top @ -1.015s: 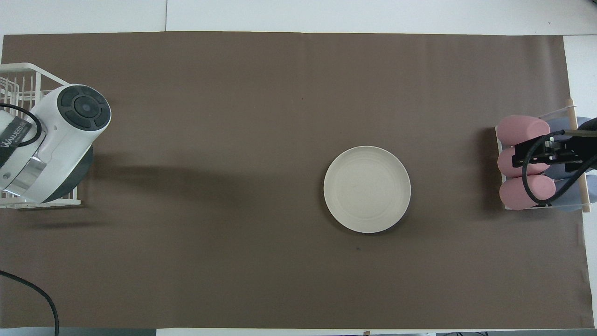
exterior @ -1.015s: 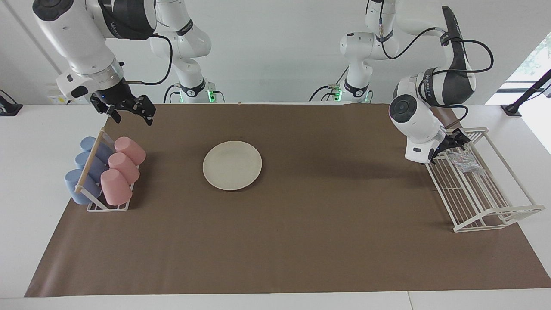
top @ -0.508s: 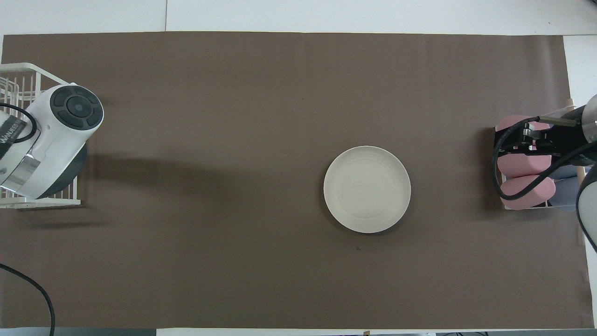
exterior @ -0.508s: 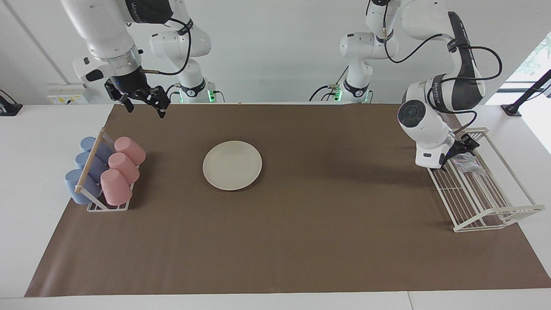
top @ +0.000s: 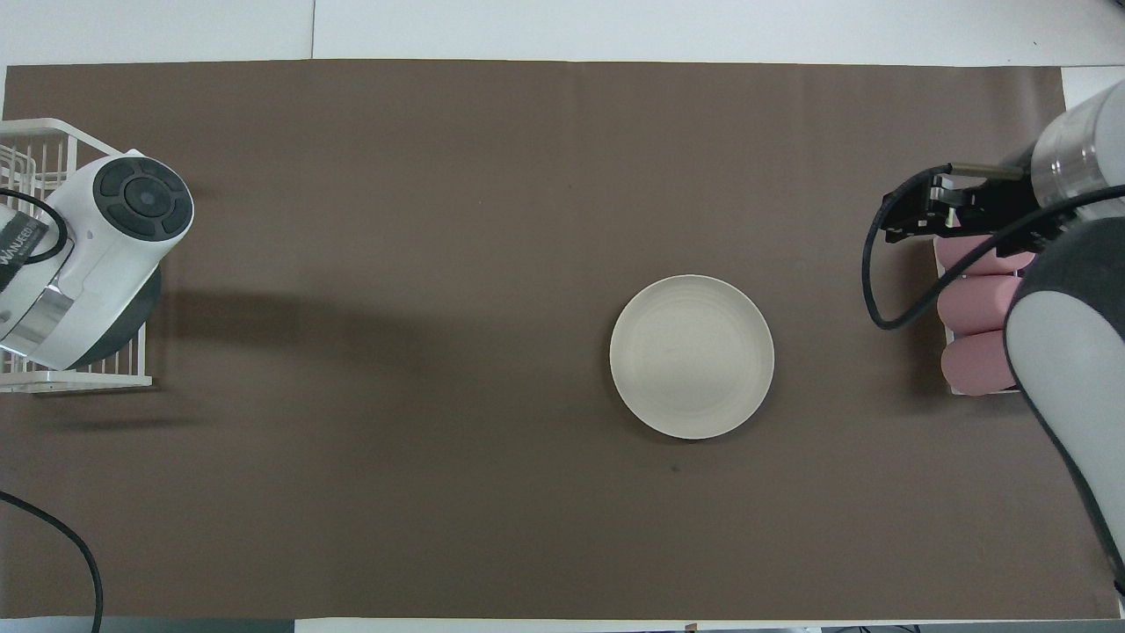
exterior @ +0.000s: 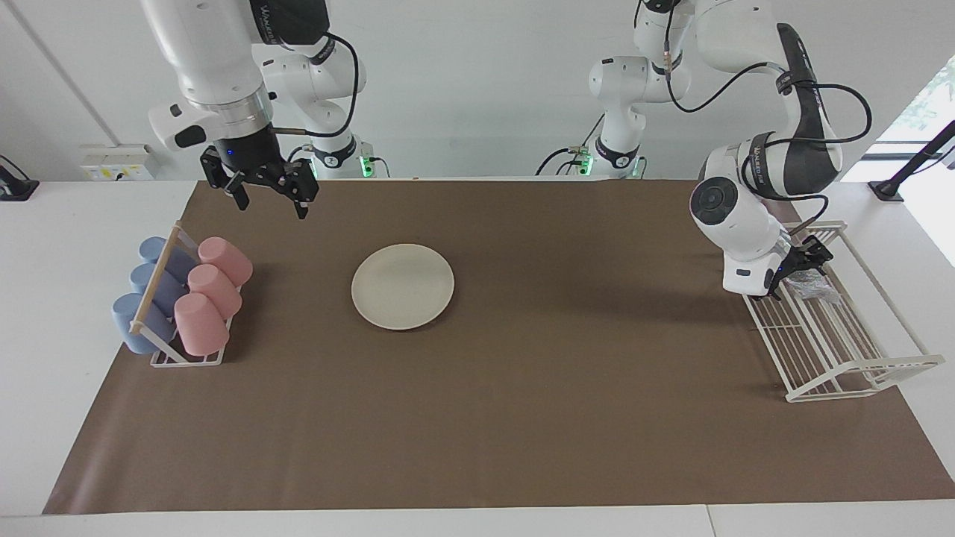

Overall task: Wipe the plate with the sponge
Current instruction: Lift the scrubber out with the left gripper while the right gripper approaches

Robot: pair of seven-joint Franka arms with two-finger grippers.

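Note:
The cream-white plate [exterior: 403, 286] [top: 692, 356] lies flat on the brown mat, nothing on it. The silvery wrinkly sponge [exterior: 815, 286] sits in the white wire rack [exterior: 843, 350] at the left arm's end of the table. My left gripper [exterior: 801, 270] is down at the sponge, at its end nearer the robots. Whether it grips the sponge does not show. In the overhead view the left arm's wrist hides both. My right gripper [exterior: 270, 200] [top: 893, 218] hangs open and holds nothing, in the air over the mat between the cup rack and the plate.
A small rack of pink and blue cups [exterior: 186, 298] lying on their sides stands at the right arm's end; the pink cups [top: 971, 369] show partly under the right arm. The wire rack's corner [top: 35, 149] shows beside the left arm.
My right gripper has swung from above the cup rack toward the table's middle, still open. My left gripper has eased closer onto the sponge in the wire rack.

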